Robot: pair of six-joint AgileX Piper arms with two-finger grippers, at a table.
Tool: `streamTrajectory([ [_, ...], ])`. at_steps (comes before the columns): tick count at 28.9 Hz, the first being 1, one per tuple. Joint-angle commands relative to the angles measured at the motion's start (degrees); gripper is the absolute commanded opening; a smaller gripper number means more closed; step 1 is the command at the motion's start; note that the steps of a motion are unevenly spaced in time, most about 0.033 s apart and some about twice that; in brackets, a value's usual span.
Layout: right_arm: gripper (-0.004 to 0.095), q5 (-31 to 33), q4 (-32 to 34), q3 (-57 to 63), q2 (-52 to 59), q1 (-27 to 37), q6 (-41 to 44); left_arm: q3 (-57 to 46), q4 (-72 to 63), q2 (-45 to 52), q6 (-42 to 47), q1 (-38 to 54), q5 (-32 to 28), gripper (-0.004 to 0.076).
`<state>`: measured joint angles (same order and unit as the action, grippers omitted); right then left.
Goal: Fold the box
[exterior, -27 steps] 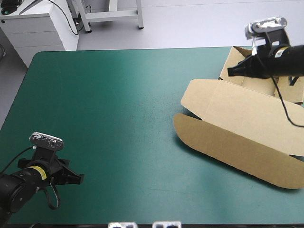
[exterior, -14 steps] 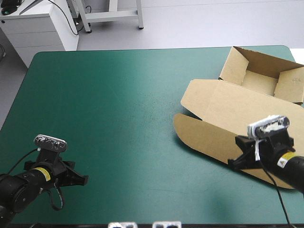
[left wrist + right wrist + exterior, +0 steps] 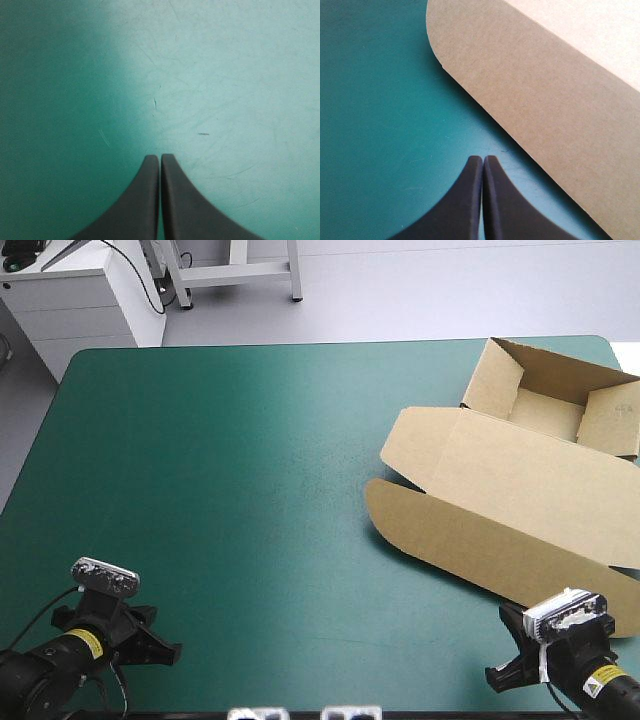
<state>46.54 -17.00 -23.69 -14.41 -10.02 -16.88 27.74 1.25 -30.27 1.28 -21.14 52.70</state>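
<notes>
The box (image 3: 520, 490) sits as an open tray, lid flat. The right pincer (image 3: 483, 159) has pulled back from the tray to just off the lid's rounded flap, closed and empty. The left pincer (image 3: 160, 157), well away from the box, is likewise closed and empty. Folding seems done.

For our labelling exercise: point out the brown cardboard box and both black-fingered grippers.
Brown cardboard box (image 3: 520, 475), high view: flat lid panel.
Left black-fingered gripper (image 3: 160, 159), left wrist view: shut fingertips.
Right black-fingered gripper (image 3: 483, 160), right wrist view: shut fingertips.
</notes>
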Motion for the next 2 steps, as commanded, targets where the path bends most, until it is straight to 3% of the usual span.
streamTrajectory([
  [1,-0.0020,-3.79,-0.90,-1.45,-0.43,0.07,-0.15,0.87,-1.25,-0.25,0.01,-0.24,-3.80,-0.0008],
  [2,-0.0019,-3.89,-0.90,-1.35,-0.43,0.07,-0.16,0.87,-1.63,-0.25,0.01,-0.24,-3.80,-0.0008],
])
